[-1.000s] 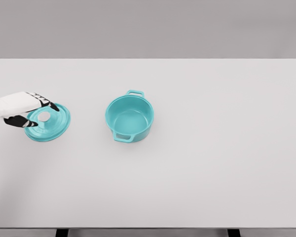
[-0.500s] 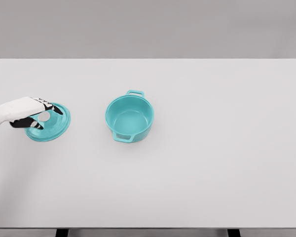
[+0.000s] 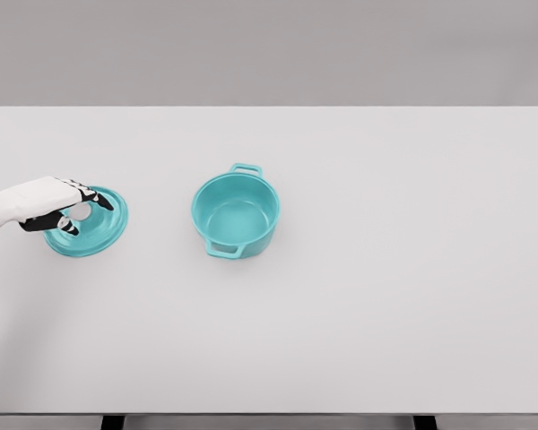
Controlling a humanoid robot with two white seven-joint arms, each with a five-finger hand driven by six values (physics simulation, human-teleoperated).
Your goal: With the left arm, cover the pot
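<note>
One teal pot (image 3: 236,214) uncovered at table (image 3: 386,269) centre, one teal lid (image 3: 94,224) flat well left of it, one left hand (image 3: 49,204) over lid, fingers open either side of its pale knob (image 3: 79,212).

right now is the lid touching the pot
Apart. The head view shows bare white table between the lid and the pot; the left hand is over the lid's knob.

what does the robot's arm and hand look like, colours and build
Only the left arm shows, entering from the picture's left edge. Its forearm has a smooth, rounded white shell. The left hand has a white back, while the fingers are slim and black with small white segments along them. No cables or markings are visible. The right arm is out of view.
</note>
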